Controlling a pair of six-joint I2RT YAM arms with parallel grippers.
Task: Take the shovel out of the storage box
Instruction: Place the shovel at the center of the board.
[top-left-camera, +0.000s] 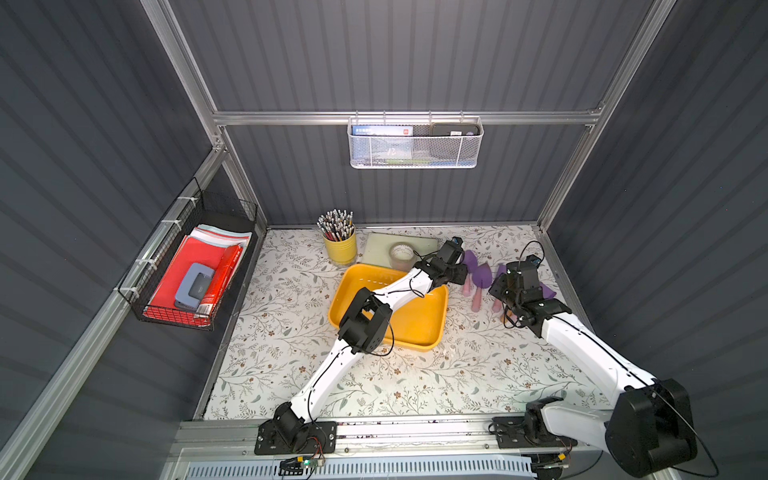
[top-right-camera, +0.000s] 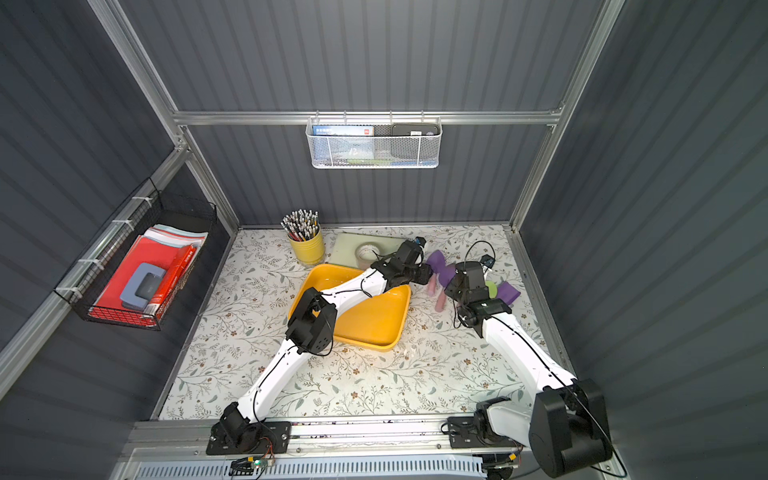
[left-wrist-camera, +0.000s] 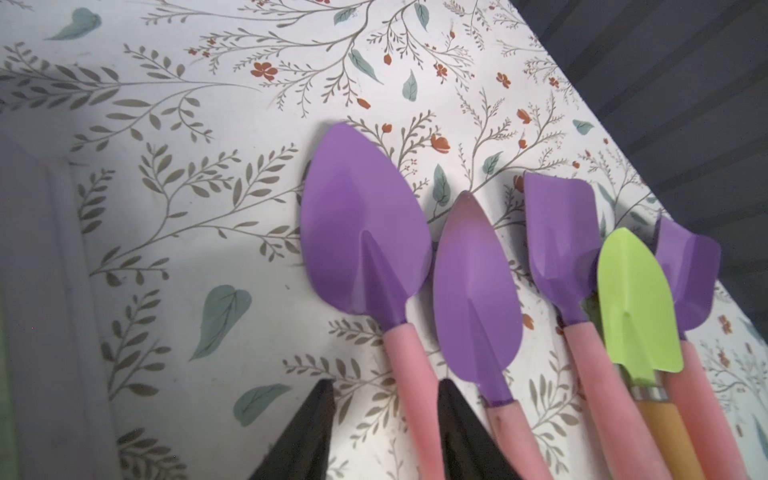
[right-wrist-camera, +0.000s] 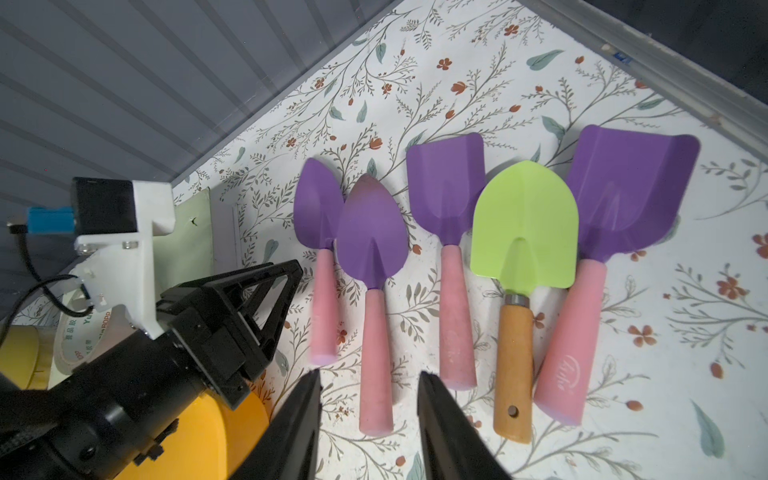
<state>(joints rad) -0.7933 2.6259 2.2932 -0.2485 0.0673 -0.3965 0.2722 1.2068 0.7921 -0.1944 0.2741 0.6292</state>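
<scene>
Black fingertips (left-wrist-camera: 316, 415) of the left claw (left-wrist-camera: 386, 382) fill the near edge of its wrist view. They stand apart and straddle the pink handle of the shovel nearest the box (left-wrist-camera: 365, 224). A gap shows on one side of that handle, so the claw is part open and, by my reading, clamps nothing. This shovel lies flat on the counter (top-left-camera: 291, 353), outside the yellow storage box (top-left-camera: 415, 318) and just beside it. It is first in a row of five: next comes a pointed purple shovel (right-wrist-camera: 372, 232), then a square-bladed purple shovel (right-wrist-camera: 446, 183), then a green shovel (right-wrist-camera: 525, 224) with a wooden handle, its blade partly over a larger square purple shovel (right-wrist-camera: 631, 187). The right claw (right-wrist-camera: 369, 374) is also part open, its tips either side of the pointed shovel's handle end with clear gaps, gripping nothing. No shovel shows in the part of the box that the left arm leaves uncovered. These tools look light and stiff. The painted blades seem thin, smooth and likely slippery, poor places to pinch. The round pink handle looks softer and slightly tapered, so a hold across its middle, towards the blade, should keep it from tipping or sliding out.
</scene>
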